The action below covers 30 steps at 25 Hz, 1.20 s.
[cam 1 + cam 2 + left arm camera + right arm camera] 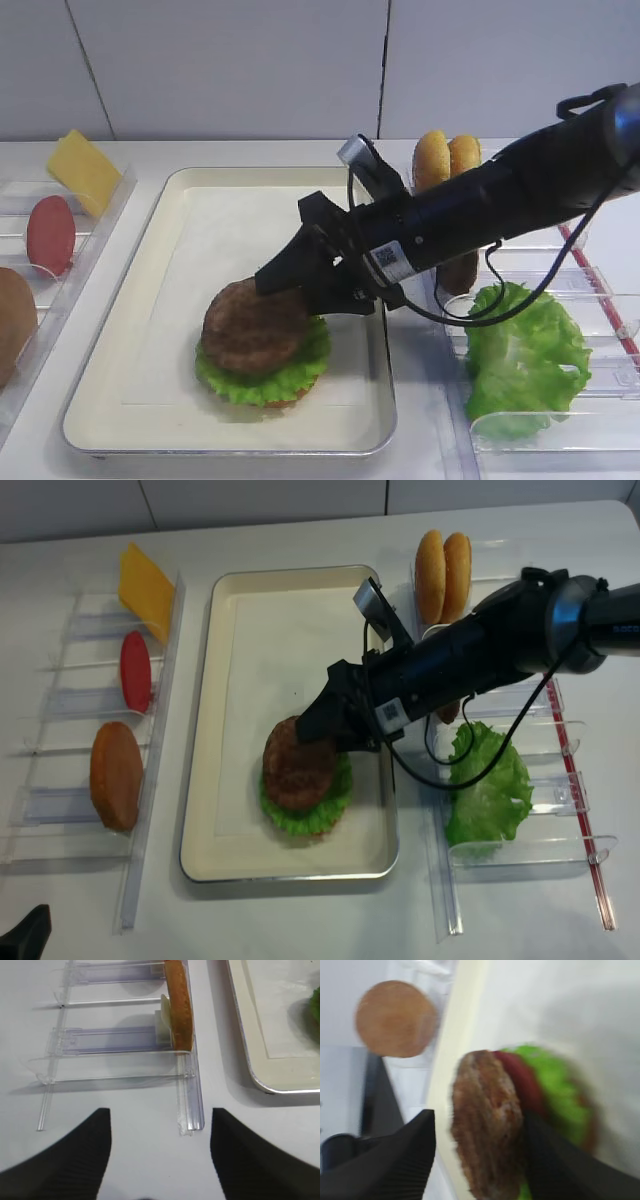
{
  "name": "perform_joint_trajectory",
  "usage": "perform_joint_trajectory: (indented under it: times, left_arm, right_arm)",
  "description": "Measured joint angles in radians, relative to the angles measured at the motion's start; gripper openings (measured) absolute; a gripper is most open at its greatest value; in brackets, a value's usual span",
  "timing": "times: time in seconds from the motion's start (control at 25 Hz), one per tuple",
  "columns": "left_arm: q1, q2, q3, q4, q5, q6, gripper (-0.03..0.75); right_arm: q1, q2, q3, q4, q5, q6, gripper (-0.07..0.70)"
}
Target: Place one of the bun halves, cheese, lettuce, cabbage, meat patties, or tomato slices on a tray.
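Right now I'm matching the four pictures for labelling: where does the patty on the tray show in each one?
Exterior high: patty lower centre, on lettuce.
Right wrist: patty centre, between the pincer fingers.
Left wrist: not in view.
Realsense: patty centre, on the tray.
Shared landmark: the tray rim.

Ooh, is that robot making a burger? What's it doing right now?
Yes! The right gripper is at the meat patty, which sits on lettuce and a tomato slice on the tray. Its jaws stand apart on either side of the patty, so it looks like it is letting go. The left gripper hangs open over the table by the racks, holding nothing.
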Motion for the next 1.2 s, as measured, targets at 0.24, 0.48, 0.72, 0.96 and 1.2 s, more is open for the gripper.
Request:
perform_joint_trajectory:
  times: [0.24, 0.48, 0.72, 0.96, 1.2]
  left_arm:
    - [0.0, 0.0, 0.0, 0.0, 0.0, 0.0, 0.43]
    - [0.0, 0.0, 0.0, 0.0, 0.0, 0.0, 0.43]
    - [0.0, 0.0, 0.0, 0.0, 0.0, 0.0, 0.43]
    - [0.0, 0.0, 0.0, 0.0, 0.0, 0.0, 0.43]
    - [0.0, 0.0, 0.0, 0.0, 0.0, 0.0, 0.43]
  right_arm:
    - [-0.035, -0.035, 0.002, -0.091, -0.062, 0.012, 0.442]
    - [-0.036, -0.092, -0.006, -0.143, -0.077, 0.012, 0.444]
    - [-0.036, -0.218, -0.15, -0.375, -0.08, 0.059, 0.444]
    - [-0.036, -0.33, -0.316, -0.741, -0.056, 0.245, 0.444]
    - [-0.036, -0.419, -0.332, -1.097, -0.058, 0.516, 0.444]
